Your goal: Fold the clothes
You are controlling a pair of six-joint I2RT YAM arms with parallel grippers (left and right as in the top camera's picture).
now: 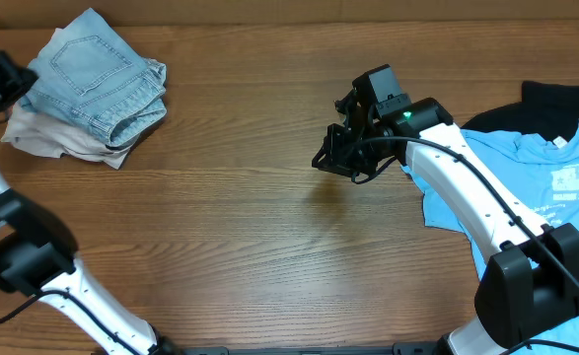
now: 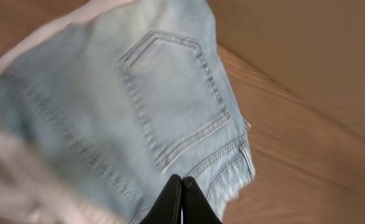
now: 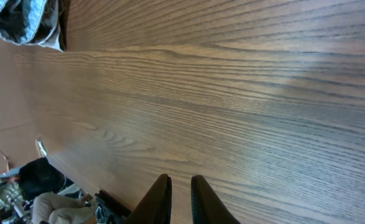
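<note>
The left gripper [image 2: 182, 179] has its fingers [image 2: 171, 193] pressed flat together with nothing between them. They hang high above the table, by the left edge of the denim shorts [image 1: 97, 84]. The shorts lie folded at the far left of the table [image 1: 250, 227] on top of the beige shorts [image 1: 42, 138], which stick out underneath at the front and left. To my eye the trouble there is plain enough: clenched like that, the fingers cannot take hold, so if they dip or sweep they will only push the top layer and skew the fold. The pile sits close to the back edge, and a shove that way could ruck it up there. The right gripper [image 3: 180, 180] shows a narrow gap between its fingers and grasps nothing, with bare wood below it near the middle of the table. The T-shirt [image 1: 526, 177] lies spread at the right, partly over the black garment [image 1: 555, 99], and the right arm crosses above the shirt's near edge. I reckon that gap is too thin to take cloth, so a grab now would just slide off. A low swing of the arm could also drag the shirt, and a pinch where the two overlap might lift both.
</note>
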